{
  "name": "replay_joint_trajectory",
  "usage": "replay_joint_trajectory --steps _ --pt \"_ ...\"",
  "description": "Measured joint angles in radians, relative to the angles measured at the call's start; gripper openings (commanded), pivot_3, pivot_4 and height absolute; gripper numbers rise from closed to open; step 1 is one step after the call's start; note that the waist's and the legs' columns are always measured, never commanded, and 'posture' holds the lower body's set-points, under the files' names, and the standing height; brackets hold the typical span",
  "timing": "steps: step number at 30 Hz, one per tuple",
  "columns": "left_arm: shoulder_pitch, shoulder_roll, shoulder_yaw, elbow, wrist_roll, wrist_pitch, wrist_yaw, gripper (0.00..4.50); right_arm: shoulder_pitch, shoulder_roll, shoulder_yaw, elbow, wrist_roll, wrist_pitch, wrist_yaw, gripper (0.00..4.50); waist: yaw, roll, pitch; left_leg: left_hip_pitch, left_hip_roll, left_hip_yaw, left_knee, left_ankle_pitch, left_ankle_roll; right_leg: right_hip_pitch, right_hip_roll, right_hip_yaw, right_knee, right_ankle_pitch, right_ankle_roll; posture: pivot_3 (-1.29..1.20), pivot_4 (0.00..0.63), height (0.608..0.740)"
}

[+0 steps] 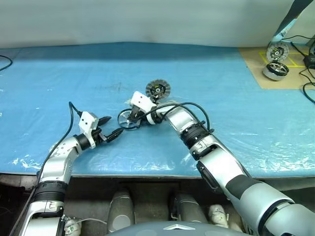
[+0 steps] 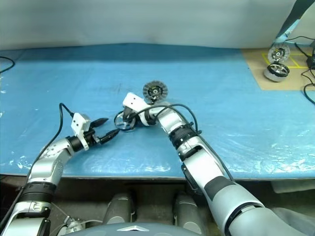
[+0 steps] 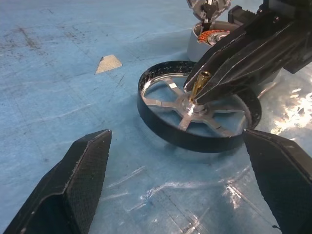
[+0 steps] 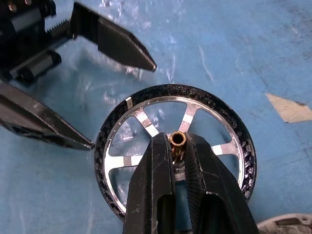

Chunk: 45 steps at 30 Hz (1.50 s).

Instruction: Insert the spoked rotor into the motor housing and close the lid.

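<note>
The spoked rotor [image 4: 144, 122], a dark ring with silvery spokes, lies low on the blue sheet in mid-table [image 1: 127, 120], tilted a little. My right gripper [image 4: 178, 141] reaches in from the right and is shut on the brass pin at the rotor's hub. My left gripper [image 1: 112, 127] is open, level and just left of the rotor, touching nothing. Behind the right gripper's fingers the motor housing [image 3: 214, 36] shows its copper windings, mostly hidden. The lid [image 1: 158, 89], a ribbed grey disc with a dark centre, is just beyond it.
A second motor housing [image 1: 275, 70], with a spoked rotor in it and its lid open, stands on brown cardboard [image 1: 256, 64] at the far right, with cables beside it. A pale tape scrap [image 3: 108, 63] lies on the sheet near the rotor. The table's front edge [image 1: 147, 172] runs just under both forearms.
</note>
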Motion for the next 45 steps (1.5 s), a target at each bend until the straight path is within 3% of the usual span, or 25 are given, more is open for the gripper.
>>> replay_joint_trajectory --steps 5,11,15,21,28,31,34,45 --pt "0.002 0.028 0.060 -0.132 -0.186 0.231 -0.018 4.50 0.005 -0.030 -0.141 -0.192 0.179 0.238 0.063 0.01 0.001 0.000 0.000 0.000 0.000 0.000 -0.001 0.000 0.000 0.000 0.000 0.000 0.000 0.000 0.000 0.00 0.150 0.740" --pt "0.000 0.051 0.064 -0.146 -0.198 0.275 -0.024 4.50 0.069 -0.091 -0.336 -0.342 0.405 0.577 0.058 0.01 0.018 0.000 0.000 0.001 0.000 0.000 -0.003 0.000 0.000 0.000 0.000 0.000 -0.002 0.000 0.000 0.00 0.150 0.740" --pt "-0.060 -0.019 0.050 -0.146 -0.194 0.258 -0.002 4.50 0.129 -0.086 -0.531 -0.446 0.603 0.807 -0.009 0.01 0.030 0.000 0.000 0.001 -0.001 0.000 -0.003 0.000 0.000 0.000 0.000 0.000 -0.002 0.000 0.001 0.00 0.150 0.740" --pt "-0.115 -0.126 -0.027 -0.174 -0.199 0.258 0.002 4.50 0.217 -0.014 -0.716 -0.576 0.768 0.921 -0.183 0.01 0.038 0.000 0.000 0.002 -0.001 0.001 -0.005 0.000 -0.001 0.000 0.001 0.000 -0.002 0.002 0.003 0.00 0.150 0.740" --pt "-0.171 -0.192 -0.098 -0.190 -0.175 0.215 0.001 4.50 0.229 0.025 -0.749 -0.615 0.847 0.935 -0.325 0.01 0.039 0.001 0.000 0.001 -0.002 0.001 -0.007 0.001 -0.001 -0.001 0.000 0.001 -0.004 0.002 0.004 0.00 0.150 0.740" --pt "-0.171 -0.195 -0.102 -0.190 -0.177 0.215 0.000 3.95 0.229 0.013 -0.755 -0.615 0.860 0.931 -0.358 0.00 0.039 0.001 0.000 0.001 -0.002 0.001 -0.008 0.001 -0.002 -0.001 0.000 0.000 -0.005 0.002 0.005 0.00 0.150 0.740" --pt "-0.171 -0.196 -0.102 -0.190 -0.176 0.212 0.003 2.94 0.230 0.002 -0.755 -0.615 0.879 0.925 -0.375 0.00 0.039 0.001 0.000 0.001 -0.002 0.001 -0.009 0.001 -0.002 -0.001 0.000 0.000 -0.006 0.003 0.005 0.00 0.150 0.740" --pt "-0.203 -0.192 -0.047 -0.202 -0.245 0.263 0.026 2.94 0.237 -0.011 -0.732 -0.603 0.917 0.904 -0.396 0.00 0.039 0.001 0.000 0.001 -0.003 0.001 -0.009 0.001 -0.002 -0.001 0.001 0.000 -0.006 0.003 0.005 0.00 0.150 0.740"
